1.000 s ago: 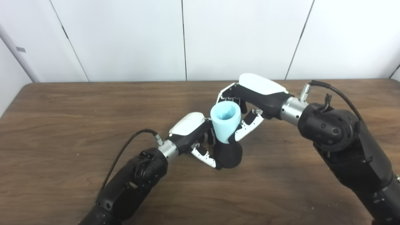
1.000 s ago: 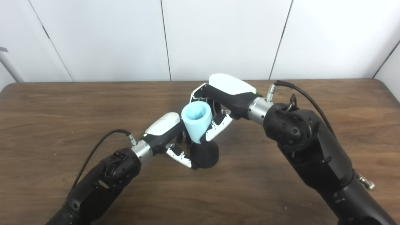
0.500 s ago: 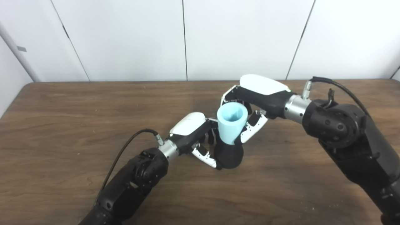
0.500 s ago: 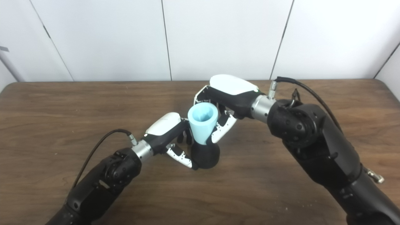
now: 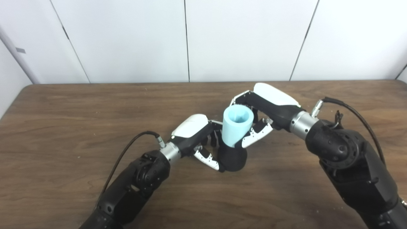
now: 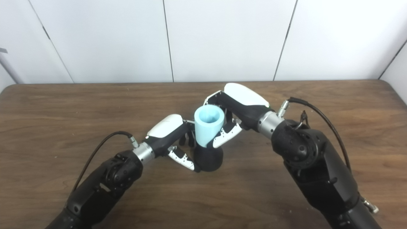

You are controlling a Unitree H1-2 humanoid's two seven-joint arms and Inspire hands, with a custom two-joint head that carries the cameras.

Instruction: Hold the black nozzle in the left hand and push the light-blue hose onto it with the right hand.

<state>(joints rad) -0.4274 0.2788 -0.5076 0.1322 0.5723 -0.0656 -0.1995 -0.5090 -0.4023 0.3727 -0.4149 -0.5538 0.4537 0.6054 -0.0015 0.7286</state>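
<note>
Atop the black nozzle [image 5: 232, 159], light-blue hose [image 5: 236, 125], open mouth upward.

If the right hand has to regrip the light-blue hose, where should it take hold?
Grip the light-blue hose around its wide upper wall, coming from the right and rear, as the right hand does now. The narrow lower end meets the black nozzle, and the left hand crowds the left side.

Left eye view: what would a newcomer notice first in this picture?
The light-blue hose stands out at the table's middle, its open mouth up, its narrow end meeting the black nozzle below. The left hand grips the nozzle; the right hand wraps the hose from behind.
</note>
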